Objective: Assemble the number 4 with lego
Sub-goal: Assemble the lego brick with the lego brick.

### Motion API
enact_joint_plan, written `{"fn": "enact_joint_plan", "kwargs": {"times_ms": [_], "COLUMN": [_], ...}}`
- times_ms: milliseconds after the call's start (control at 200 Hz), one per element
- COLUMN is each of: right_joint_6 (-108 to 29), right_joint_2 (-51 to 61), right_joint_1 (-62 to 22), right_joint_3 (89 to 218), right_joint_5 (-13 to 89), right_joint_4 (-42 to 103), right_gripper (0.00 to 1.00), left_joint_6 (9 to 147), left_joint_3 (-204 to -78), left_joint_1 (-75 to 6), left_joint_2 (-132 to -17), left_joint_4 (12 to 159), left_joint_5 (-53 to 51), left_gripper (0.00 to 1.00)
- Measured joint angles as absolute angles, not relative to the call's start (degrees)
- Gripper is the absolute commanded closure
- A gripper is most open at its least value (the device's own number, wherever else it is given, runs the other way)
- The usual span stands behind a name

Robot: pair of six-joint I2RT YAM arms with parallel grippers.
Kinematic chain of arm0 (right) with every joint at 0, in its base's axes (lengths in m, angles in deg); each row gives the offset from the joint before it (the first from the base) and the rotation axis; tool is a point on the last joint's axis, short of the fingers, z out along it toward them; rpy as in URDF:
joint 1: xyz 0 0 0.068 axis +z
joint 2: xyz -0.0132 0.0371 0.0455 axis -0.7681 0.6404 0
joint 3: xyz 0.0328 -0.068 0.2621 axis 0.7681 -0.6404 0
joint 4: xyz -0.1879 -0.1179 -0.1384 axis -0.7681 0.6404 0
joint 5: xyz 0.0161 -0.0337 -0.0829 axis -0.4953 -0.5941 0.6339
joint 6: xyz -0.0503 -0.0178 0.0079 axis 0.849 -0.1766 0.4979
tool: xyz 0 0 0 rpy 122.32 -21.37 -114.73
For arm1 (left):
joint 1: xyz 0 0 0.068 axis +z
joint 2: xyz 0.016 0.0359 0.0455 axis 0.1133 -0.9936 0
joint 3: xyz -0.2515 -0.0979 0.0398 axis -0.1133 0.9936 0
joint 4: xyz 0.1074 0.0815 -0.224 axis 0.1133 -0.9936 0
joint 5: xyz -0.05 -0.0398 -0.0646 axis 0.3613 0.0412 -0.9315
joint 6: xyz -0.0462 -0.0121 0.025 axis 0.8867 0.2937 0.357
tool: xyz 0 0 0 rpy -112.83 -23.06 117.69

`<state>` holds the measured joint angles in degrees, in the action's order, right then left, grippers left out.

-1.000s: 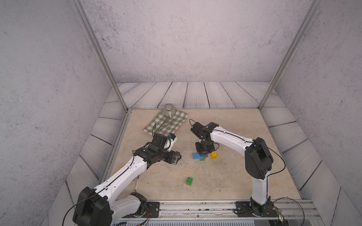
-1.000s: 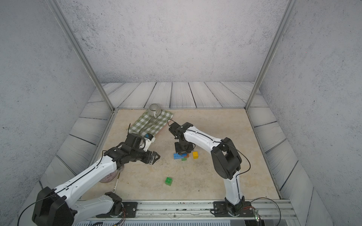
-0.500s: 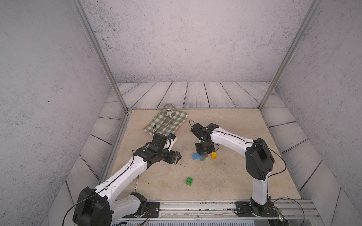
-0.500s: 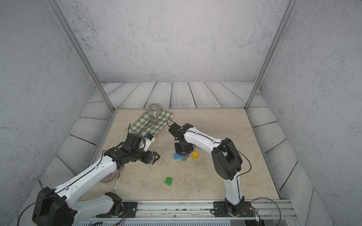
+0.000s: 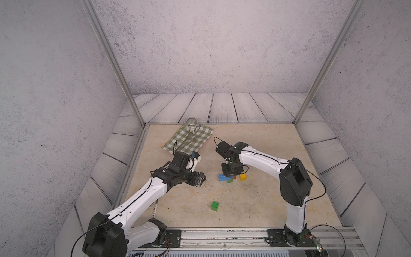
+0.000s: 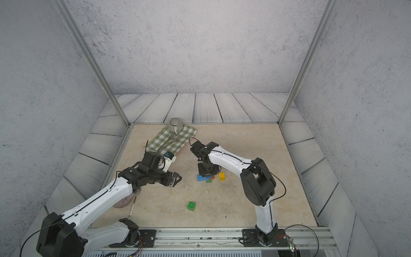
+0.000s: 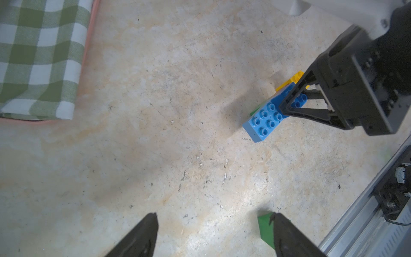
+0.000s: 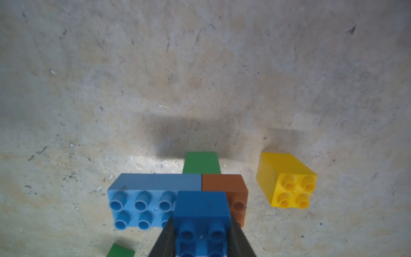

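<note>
- Dark blue brick (image 8: 201,213) is gripped by the right fingers (image 8: 163,242), which are closed on its two sides. It sits over the seam where the light blue brick (image 8: 142,200) meets the orange-brown brick (image 8: 224,184). I cannot tell whether it is pressed home.
- A green brick (image 8: 202,162) shows against that same seam. I cannot tell whether it lies under the two bricks or beside them.
- These bricks form the unfinished number 4 (image 5: 226,178), which lies near the middle of the surface (image 5: 255,200) in both top views.
- The yellow brick (image 8: 287,180) stands alone near the orange-brown brick, not touching it.
- A second green brick (image 5: 214,205) lies by itself, well apart from the group and nearer the arm bases.
- The left fingers (image 7: 142,235) are spread wide and hold nothing. They hover over bare surface on the left arm's side of the bricks.
- A green-and-white checked cloth (image 5: 189,139) lies towards the far corner, with a striped cup (image 5: 192,125) on its far edge.
</note>
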<state>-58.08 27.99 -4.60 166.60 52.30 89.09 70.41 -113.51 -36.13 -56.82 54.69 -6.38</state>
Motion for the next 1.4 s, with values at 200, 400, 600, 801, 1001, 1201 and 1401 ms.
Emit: {"fn": "enact_joint_plan", "kwargs": {"times_ms": [200,400,600,801,1001,1201,1401], "right_joint_6": [-60.2,-63.3,-65.0,-65.7,-66.4,-66.7,-66.7], "right_joint_2": [28.2,28.8,29.1,29.9,30.8,30.9,31.0], "right_joint_1": [-4.3,-4.3,-4.3,-4.3,-4.2,-4.2,-4.2], "right_joint_3": [166.9,167.9,168.6,170.0,171.2,171.6,172.6], "right_joint_5": [52.7,52.4,52.5,52.6,52.6,52.9,53.4], "right_joint_4": [89.4,90.5,91.3,92.9,94.2,94.9,96.1], "right_gripper": [0.76,0.72,0.67,0.64,0.58,0.54,0.52], "left_joint_6": [70.4,70.4,70.4,70.4,70.4,70.4,70.4], "left_joint_3": [-113.5,-113.5,-113.5,-113.5,-113.4,-113.4,-113.4], "left_joint_1": [-36.1,-36.1,-36.1,-36.1,-36.1,-36.1,-36.1], "left_joint_2": [-56.8,-56.8,-56.8,-56.4,-56.1,-55.9,-55.5], "left_joint_4": [54.7,54.7,54.7,54.6,54.6,54.6,54.6], "left_joint_5": [-6.4,-6.3,-6.1,-5.7,-5.1,-4.8,-4.6], "left_gripper": [0.17,0.17,0.16,0.17,0.17,0.17,0.17]}}
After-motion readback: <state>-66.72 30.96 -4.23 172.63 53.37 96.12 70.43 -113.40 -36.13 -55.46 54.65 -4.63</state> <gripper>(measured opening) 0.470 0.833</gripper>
